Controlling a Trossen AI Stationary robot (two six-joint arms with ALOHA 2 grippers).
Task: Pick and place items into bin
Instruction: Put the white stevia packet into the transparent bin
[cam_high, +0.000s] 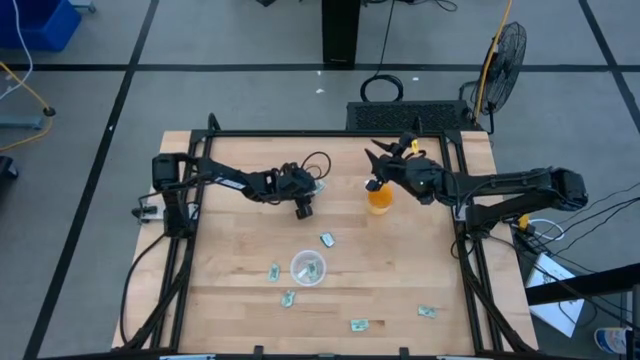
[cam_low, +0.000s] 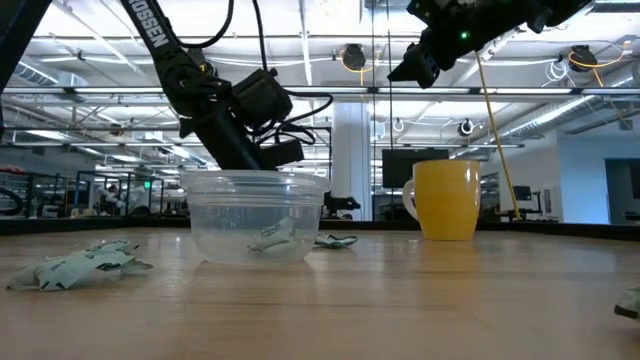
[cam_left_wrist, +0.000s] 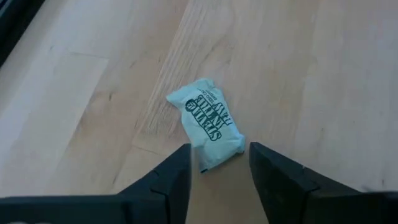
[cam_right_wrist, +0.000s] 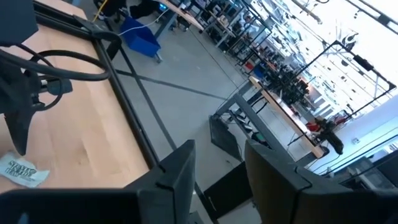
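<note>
Evidently the left hand (cam_left_wrist: 219, 163) is lined up for a pick: its fingers stand apart over the counter (cam_high: 240, 300), and a pale green-and-white packet (cam_left_wrist: 208, 124) lies flat on the wood just ahead of them, one end already reaching in between the tips. Held low and pointing down like this, it looks ready to close on the packet rather than carry anything, since nothing is clamped yet. In the high view this hand (cam_high: 303, 207) sits toward the far middle of the counter, well apart from the bin (cam_high: 307, 268), a small clear dish nearer the front, which already holds at least one packet by the low view. Other packets (cam_high: 327, 240) lie scattered around the dish, with more near the front edge. The right hand (cam_high: 378, 160) hangs raised above the orange cup (cam_high: 380, 200), fingers apart and empty, aimed out at the room, so it seems to be waiting clear of the work. The cup stands to the right of the straight line from pick to bin, so I judge nothing blocks the carry, though cables (cam_high: 318, 160) loop close behind the left hand.
</note>
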